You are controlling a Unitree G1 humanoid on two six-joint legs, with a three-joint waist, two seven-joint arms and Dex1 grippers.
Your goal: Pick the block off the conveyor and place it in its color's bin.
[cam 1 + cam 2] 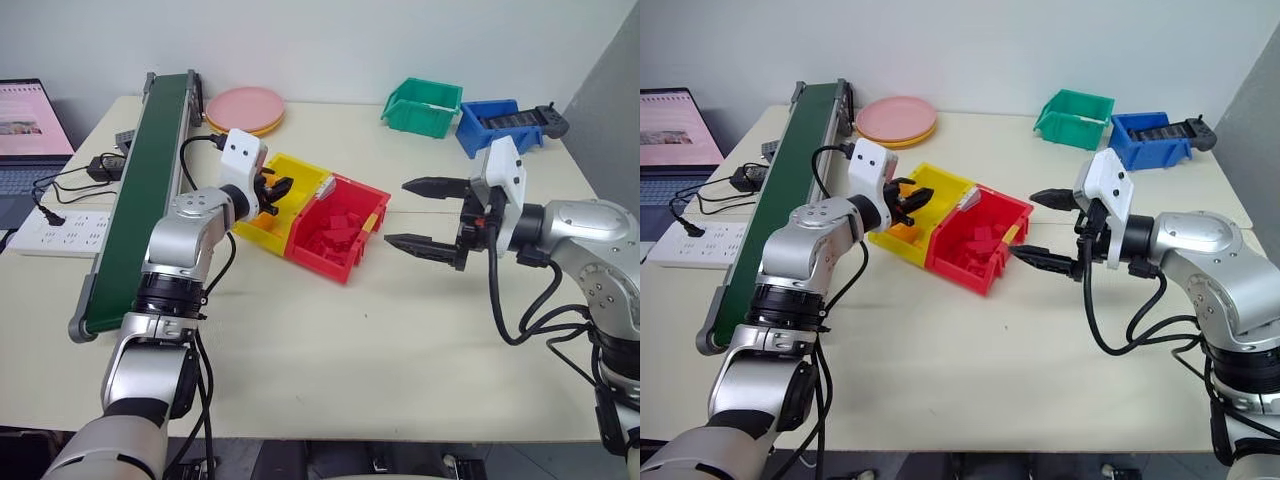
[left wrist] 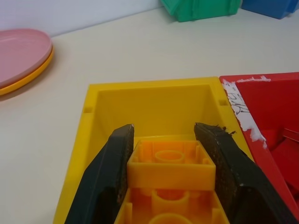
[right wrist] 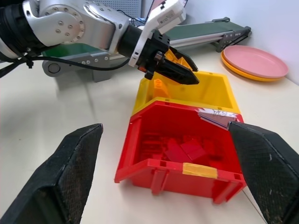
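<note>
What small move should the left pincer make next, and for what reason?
Probably it should keep opening and drop the block. The left pincer is opening around the block and sits over the yellow bin, whose inside lies right ahead of the fingertips. A slight lowering first may make the drop gentler. The right pincer hangs open beside the red bin.

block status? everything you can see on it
The block is a small orange-yellow plastic brick, glossy, with hollow cells and round tubes facing the left wrist camera. It is between the two black fingers of the left gripper, one on each side. It hangs over the open yellow bin, not yet released, beside the red bin.
</note>
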